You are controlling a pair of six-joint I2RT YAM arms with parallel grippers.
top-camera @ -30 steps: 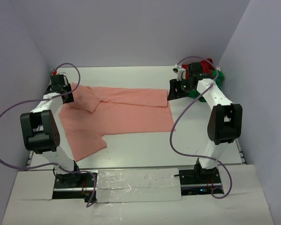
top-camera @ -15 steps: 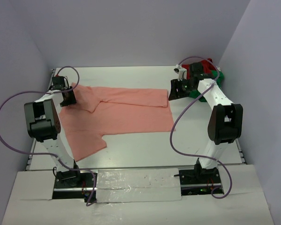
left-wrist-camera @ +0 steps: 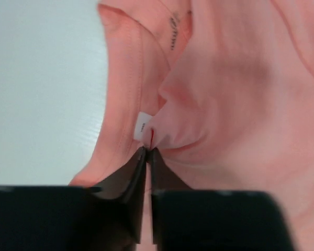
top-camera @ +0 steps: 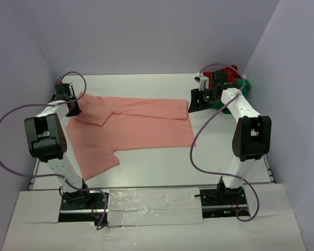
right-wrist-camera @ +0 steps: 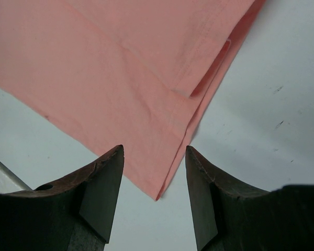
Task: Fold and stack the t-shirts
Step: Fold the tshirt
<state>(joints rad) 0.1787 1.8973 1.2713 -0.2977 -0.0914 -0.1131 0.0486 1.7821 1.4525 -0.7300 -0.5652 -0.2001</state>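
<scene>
Since half a second ago, the left gripper (top-camera: 73, 109) has shifted a little toward the far left corner, and the right arm is where it was. On the table (top-camera: 162, 162) the salmon-pink t-shirt (top-camera: 136, 125) lies spread, one sleeve pointing to the near left. The left gripper is clenched on a raised pinch of this shirt, just below a white label (left-wrist-camera: 141, 127) near the collar. At the shirt's right edge the right gripper (right-wrist-camera: 154, 151) has its jaws apart, with the hem corner seen between them. In the far right corner the dark red t-shirt (top-camera: 231, 70) and the green t-shirt (top-camera: 244, 86) lie crumpled together.
</scene>
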